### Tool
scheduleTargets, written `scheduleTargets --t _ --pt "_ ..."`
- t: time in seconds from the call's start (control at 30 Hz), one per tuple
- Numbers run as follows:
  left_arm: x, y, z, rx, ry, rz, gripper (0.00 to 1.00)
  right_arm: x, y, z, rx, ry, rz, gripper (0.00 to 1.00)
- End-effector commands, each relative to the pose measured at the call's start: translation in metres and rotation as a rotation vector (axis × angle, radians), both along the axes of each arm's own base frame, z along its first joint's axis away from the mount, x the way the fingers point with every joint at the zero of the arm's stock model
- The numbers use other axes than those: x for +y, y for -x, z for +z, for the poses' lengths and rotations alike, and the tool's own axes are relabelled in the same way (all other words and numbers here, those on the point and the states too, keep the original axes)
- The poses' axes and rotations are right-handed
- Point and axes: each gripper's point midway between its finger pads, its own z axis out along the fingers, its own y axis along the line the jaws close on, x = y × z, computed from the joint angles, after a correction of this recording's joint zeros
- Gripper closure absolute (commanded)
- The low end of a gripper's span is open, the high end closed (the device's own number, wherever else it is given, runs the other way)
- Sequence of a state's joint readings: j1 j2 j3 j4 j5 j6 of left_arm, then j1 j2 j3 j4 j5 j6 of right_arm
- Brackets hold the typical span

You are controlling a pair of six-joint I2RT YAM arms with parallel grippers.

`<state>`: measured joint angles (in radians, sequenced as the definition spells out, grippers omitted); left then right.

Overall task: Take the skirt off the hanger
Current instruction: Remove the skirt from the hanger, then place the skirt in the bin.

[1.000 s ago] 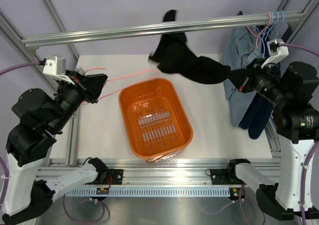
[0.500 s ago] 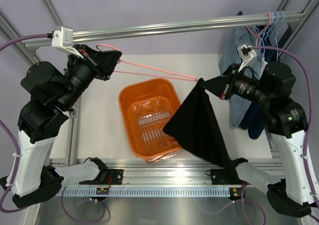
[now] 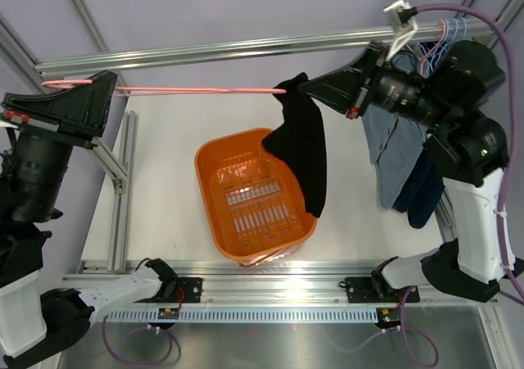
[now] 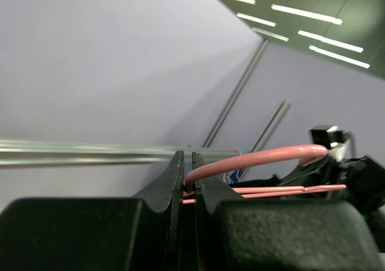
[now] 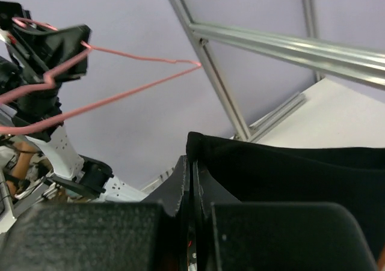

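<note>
My left gripper (image 3: 105, 91) is raised at the far left and shut on a bare pink wire hanger (image 3: 196, 90), also seen in the left wrist view (image 4: 258, 157). My right gripper (image 3: 309, 87) is shut on the top edge of a black garment (image 3: 304, 148), which hangs down over the basket. The hanger's far tip ends close to that edge. The light-blue denim shirt (image 3: 391, 144) hangs from the rail at the right, partly hidden behind my right arm. In the right wrist view the black cloth (image 5: 289, 175) sits between my fingers (image 5: 191, 160).
An orange basket (image 3: 214, 160) stands mid-table. Dark navy jeans (image 3: 423, 191) hang beside the shirt. Pink and light-blue wire hangers (image 3: 448, 33) cluster on the aluminium rail (image 3: 213, 50) at the far right. Frame posts run along both sides.
Both arms rose. My left gripper swung the pink hanger up and left to rail height. My right gripper lifted the black garment, which now hangs narrow over the basket.
</note>
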<state>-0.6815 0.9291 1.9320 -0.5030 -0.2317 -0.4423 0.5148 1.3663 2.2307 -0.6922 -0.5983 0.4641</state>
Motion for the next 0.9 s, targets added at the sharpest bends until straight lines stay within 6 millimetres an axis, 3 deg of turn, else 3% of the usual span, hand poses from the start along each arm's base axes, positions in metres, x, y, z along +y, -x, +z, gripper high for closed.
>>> scheduleTargets --t 0.0,0.2,0.37,0.4,0.43,0.5,0.53,0.57,0.6,0.63,0.67,0.7,0.87 --pt "-0.001 0.005 0.014 -0.046 0.024 -0.019 1.0 0.037 -0.022 -0.022 0.052 0.046 0.026 1.0" --pt "0.003 -0.003 -0.005 0.003 0.004 0.022 1.0 0.066 -0.049 -0.064 0.109 0.073 0.007 1.0" --pt "0.006 -0.013 -0.02 0.073 -0.007 0.066 1.0 0.079 -0.059 -0.092 0.148 0.113 -0.032 1.0" --pt "0.008 -0.014 -0.021 0.084 -0.006 0.075 1.0 0.082 -0.062 -0.107 0.171 0.127 -0.035 1.0" --pt "0.008 -0.024 -0.032 0.146 -0.011 0.105 1.0 0.083 -0.06 -0.111 0.176 0.128 -0.038 1.0" --pt "0.014 -0.025 -0.03 0.18 0.003 0.131 1.0 0.085 -0.066 -0.142 0.23 0.178 -0.083 0.51" --pt "0.018 -0.03 -0.041 0.234 -0.012 0.165 1.0 0.082 -0.075 -0.154 0.248 0.196 -0.151 0.34" --pt "0.012 -0.04 -0.048 0.286 -0.006 0.173 1.0 0.084 -0.073 -0.163 0.26 0.212 -0.168 0.26" --pt "0.017 -0.037 -0.043 0.289 0.008 0.182 1.0 0.084 -0.074 -0.182 0.29 0.238 -0.189 0.04" --pt "0.02 -0.042 -0.056 0.346 -0.013 0.217 1.0 0.079 -0.08 -0.19 0.312 0.235 -0.251 0.01" --pt "0.015 -0.048 -0.062 0.375 -0.024 0.22 1.0 0.072 -0.075 -0.177 0.296 0.183 -0.276 0.0" --pt "0.014 -0.05 -0.066 0.387 -0.033 0.224 1.0 0.069 -0.076 -0.195 0.33 0.186 -0.301 0.01" --pt "0.021 -0.056 -0.105 0.508 -0.092 0.291 1.0 0.034 -0.06 -0.176 0.415 0.045 -0.44 0.01"
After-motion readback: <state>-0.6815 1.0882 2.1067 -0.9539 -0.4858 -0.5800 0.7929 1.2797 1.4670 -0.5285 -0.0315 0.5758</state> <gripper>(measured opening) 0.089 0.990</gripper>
